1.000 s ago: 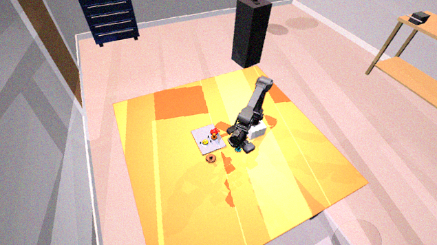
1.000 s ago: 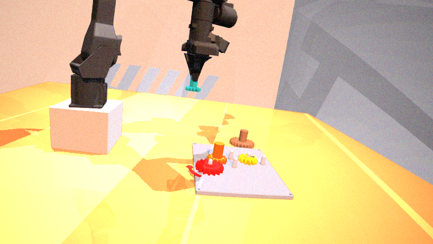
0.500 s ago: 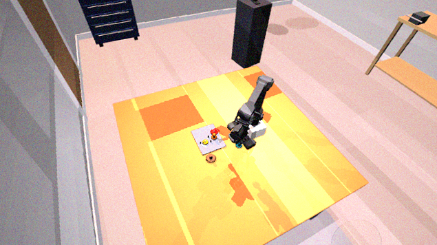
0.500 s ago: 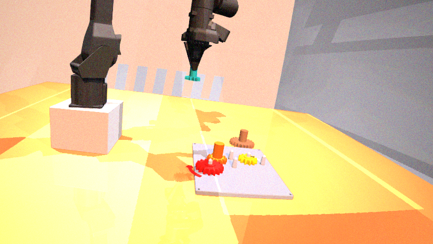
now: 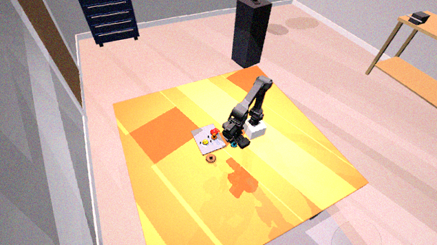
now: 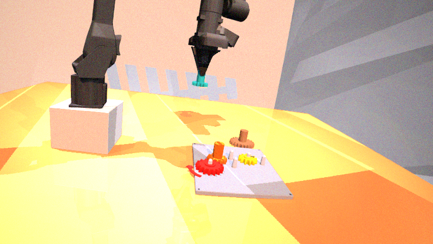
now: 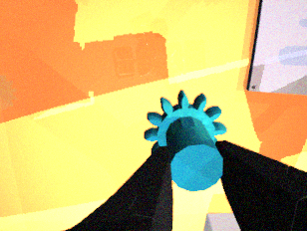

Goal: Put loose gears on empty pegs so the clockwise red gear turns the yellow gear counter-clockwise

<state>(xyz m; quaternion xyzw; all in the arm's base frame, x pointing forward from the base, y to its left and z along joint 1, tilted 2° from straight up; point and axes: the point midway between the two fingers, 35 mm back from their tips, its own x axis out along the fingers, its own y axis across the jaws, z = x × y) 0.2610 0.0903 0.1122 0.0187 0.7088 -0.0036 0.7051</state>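
My gripper [image 6: 200, 73] [image 7: 192, 154] is shut on the handle of a teal gear [image 6: 199, 83] [image 7: 183, 116] [image 5: 233, 145], held high above the table, off the board's side. The grey board [image 6: 224, 184] [image 5: 213, 148] carries the red gear [image 6: 208, 167] [image 5: 212, 131] and the yellow gear [image 6: 247, 159] [image 5: 205, 142]. An orange gear with a tall handle [image 6: 218, 150] [image 5: 214, 136] sits on the board right beside the red gear. Three pegs show bare: one peg [image 6: 230, 154], another peg [image 6: 234, 163] and one beyond the yellow gear [image 6: 263, 160]. A brown gear [image 6: 242, 141] [image 5: 211, 158] stands on the table beside the board.
The white base block [image 6: 80, 128] [image 5: 256, 130] under the arm stands beside the board. A red arrow [image 6: 193, 172] lies by the red gear at the board's edge. The board's corner [image 7: 279, 55] shows at the upper right of the wrist view.
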